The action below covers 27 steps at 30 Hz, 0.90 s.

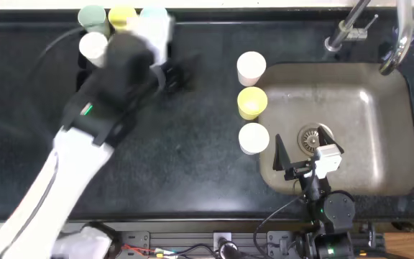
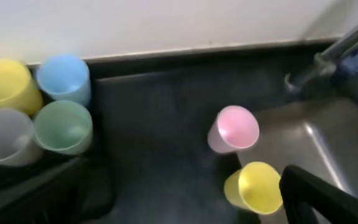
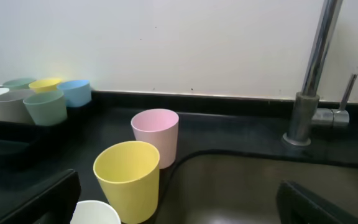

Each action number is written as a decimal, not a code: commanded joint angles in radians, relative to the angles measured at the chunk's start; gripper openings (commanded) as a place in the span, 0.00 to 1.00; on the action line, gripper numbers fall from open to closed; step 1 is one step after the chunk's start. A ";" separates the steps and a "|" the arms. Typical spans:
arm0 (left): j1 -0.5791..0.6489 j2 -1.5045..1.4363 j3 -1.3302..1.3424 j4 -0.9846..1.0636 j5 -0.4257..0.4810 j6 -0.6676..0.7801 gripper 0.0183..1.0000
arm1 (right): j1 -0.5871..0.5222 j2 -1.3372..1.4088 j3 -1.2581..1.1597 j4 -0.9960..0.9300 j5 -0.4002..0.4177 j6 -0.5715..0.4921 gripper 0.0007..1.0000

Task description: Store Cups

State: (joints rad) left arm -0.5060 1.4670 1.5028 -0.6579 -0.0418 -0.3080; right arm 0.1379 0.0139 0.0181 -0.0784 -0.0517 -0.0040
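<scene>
The left gripper [image 1: 180,75] is held with fingers apart above the worktop [image 1: 192,165], near its back edge. It is beside a cluster of cups [image 2: 61,127] gathered at the back left corner. The right gripper [image 1: 287,162] is spread open over the sink [image 1: 369,108]. A pink cup [image 1: 251,67], a yellow cup [image 1: 251,102] and a white cup [image 1: 254,138] are lined upright along the worktop's edge at the sink's left rim.

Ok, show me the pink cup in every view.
Top view: pink cup right of centre, directly above the yellow cup.
Left wrist view: pink cup beside the yellow cup.
Right wrist view: pink cup just behind the yellow cup.
Shared landmark: that yellow cup, its neighbour throughout.
</scene>
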 commanded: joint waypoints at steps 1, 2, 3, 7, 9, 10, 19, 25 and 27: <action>-0.099 0.250 0.303 -0.204 -0.150 -0.214 1.00 | -0.002 -0.010 -0.014 0.005 0.000 0.001 1.00; -0.113 0.303 0.358 -0.252 -0.165 -0.246 1.00 | -0.002 -0.010 -0.014 0.005 0.000 0.001 1.00; -0.126 0.360 0.416 -0.302 -0.174 -0.276 1.00 | -0.002 -0.010 -0.014 0.005 0.000 0.001 1.00; -0.154 0.533 0.560 -0.389 -0.171 -0.328 1.00 | -0.002 -0.010 -0.013 0.005 0.000 0.001 1.00; -0.162 0.604 0.606 -0.389 -0.169 -0.330 1.00 | -0.002 -0.010 -0.014 0.005 0.000 0.001 1.00; -0.163 0.631 0.621 -0.384 -0.169 -0.330 1.00 | -0.002 -0.010 -0.014 0.005 0.000 0.001 1.00; -0.163 0.814 0.710 -0.343 -0.138 -0.374 1.00 | -0.002 -0.010 -0.014 0.005 0.000 0.001 1.00; -0.164 0.893 0.758 -0.305 -0.138 -0.375 0.91 | -0.002 -0.010 -0.013 0.005 0.000 0.001 1.00; -0.163 0.908 0.760 -0.300 -0.138 -0.375 0.86 | -0.002 -0.010 -0.014 0.005 0.000 0.001 1.00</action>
State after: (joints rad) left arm -0.6662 2.3444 2.2288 -0.9630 -0.1764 -0.6712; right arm 0.1379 0.0135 0.0181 -0.0795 -0.0525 -0.0040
